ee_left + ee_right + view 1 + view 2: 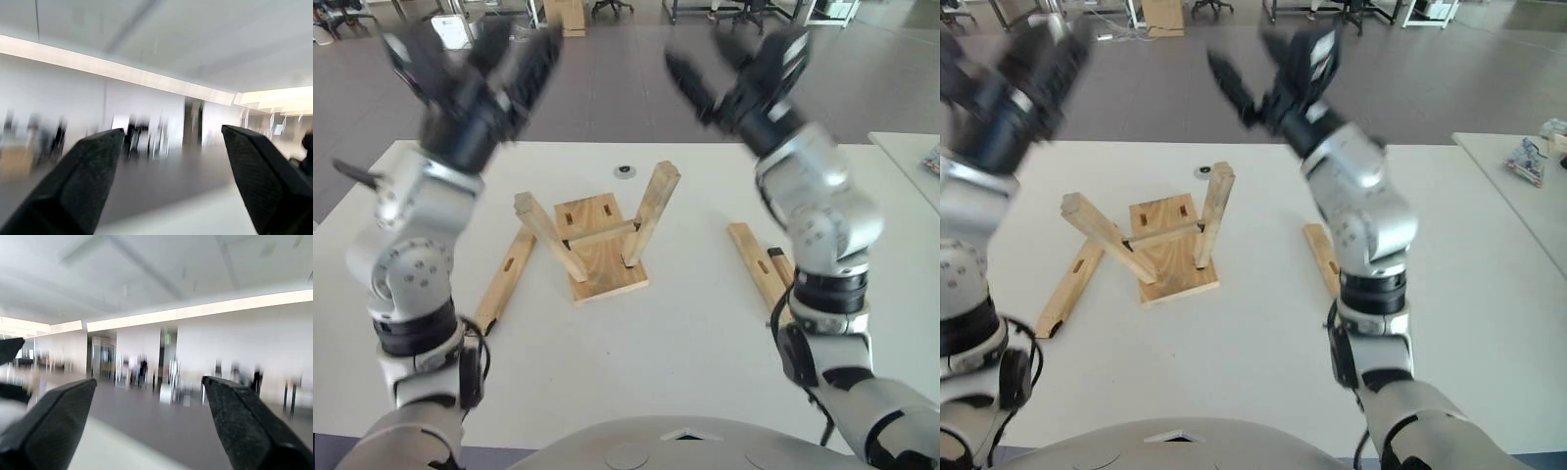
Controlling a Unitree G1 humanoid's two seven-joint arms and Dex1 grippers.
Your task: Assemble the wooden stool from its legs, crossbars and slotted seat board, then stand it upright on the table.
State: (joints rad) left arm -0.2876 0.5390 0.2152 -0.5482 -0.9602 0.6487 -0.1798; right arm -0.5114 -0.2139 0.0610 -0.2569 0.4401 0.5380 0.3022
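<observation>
Both arms are up high over the white worktop. The left gripper has its black fingers spread wide with nothing between them. It's the same on the other side: the right gripper has its fingers wide apart and empty too.

Down below, between the two sets of fingers and well apart from both, sits the part-built stool. The pale wooden slotted seat board lies flat on the worktop, and two rectangular slots show on its bare far half. Two legs rise from it. The tilted wooden leg is on the side of the left fingers and leans out toward that side. The near-upright wooden leg is on the side of the right fingers. A thin wooden crossbar runs between the two, touching both.

Under the left fingers, a loose slotted wooden leg lies flat on the worktop, just beside the seat board and angled toward it at the far end. Under the right fingers, a loose wooden piece also lies flat, well apart from the seat board. The right forearm covers its near end, and I cannot tell whether a second strip lies alongside it.

Beyond the stool, roughly midway between the two sets of fingers but down on the worktop, there's a small dark round object. It's too small to make out.
</observation>
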